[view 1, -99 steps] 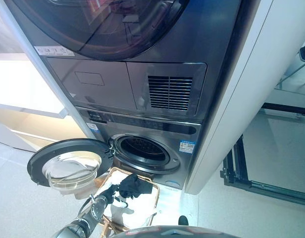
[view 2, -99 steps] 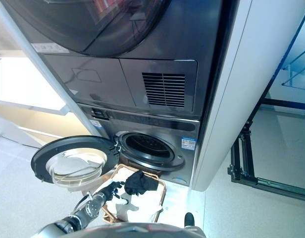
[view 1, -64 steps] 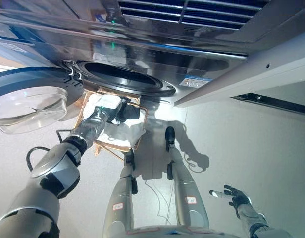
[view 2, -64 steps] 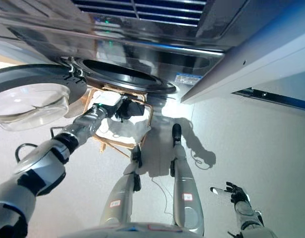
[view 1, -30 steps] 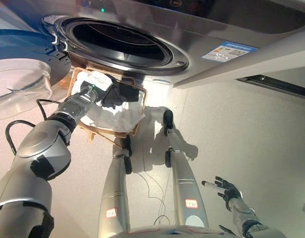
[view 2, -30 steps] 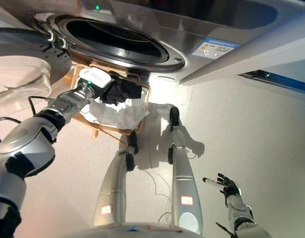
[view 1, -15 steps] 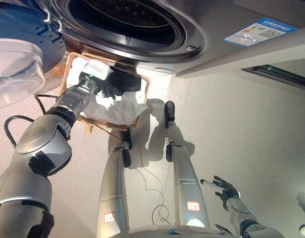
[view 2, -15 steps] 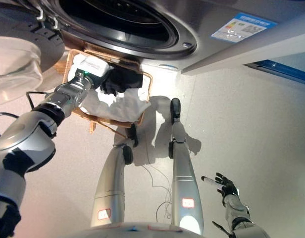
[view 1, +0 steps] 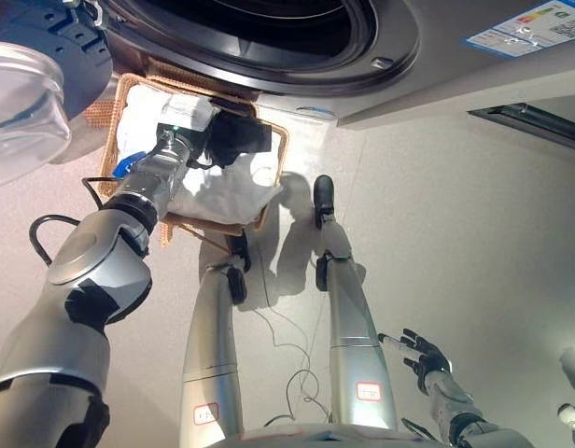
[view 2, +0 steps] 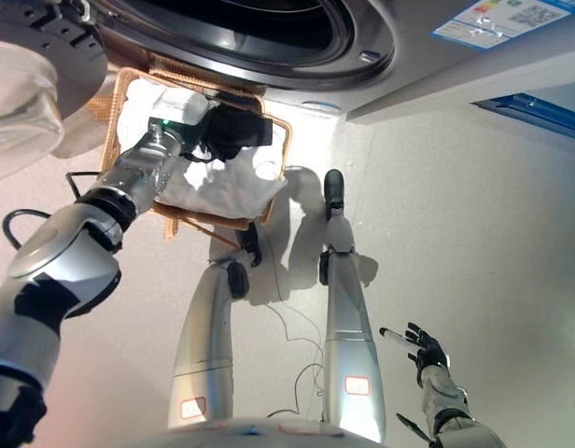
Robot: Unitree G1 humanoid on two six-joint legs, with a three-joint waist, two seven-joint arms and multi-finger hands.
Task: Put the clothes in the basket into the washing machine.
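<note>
There, the left hand (view 1: 216, 142) was open at the limp, light black garment (view 1: 239, 138) at the basket's (view 1: 273, 177) twelve o'clock edge, bunched folds looking the surest hold, while the right hand (view 2: 426, 352) hung splayed and empty.

Left arm stretched forward and down from lower left, silver-grey, elbow nearly straight, wrist in line with forearm. Left hand (view 1: 216, 140) at far end, dark, fingers spread open, mostly buried in dark stuff so can't make out much else. Right arm barely in shot, just wrist poking up at lower right. Right hand (view 2: 426, 353) hanging low off to side, fingers spread and relaxed, holding nothing, white tip showing.
</note>
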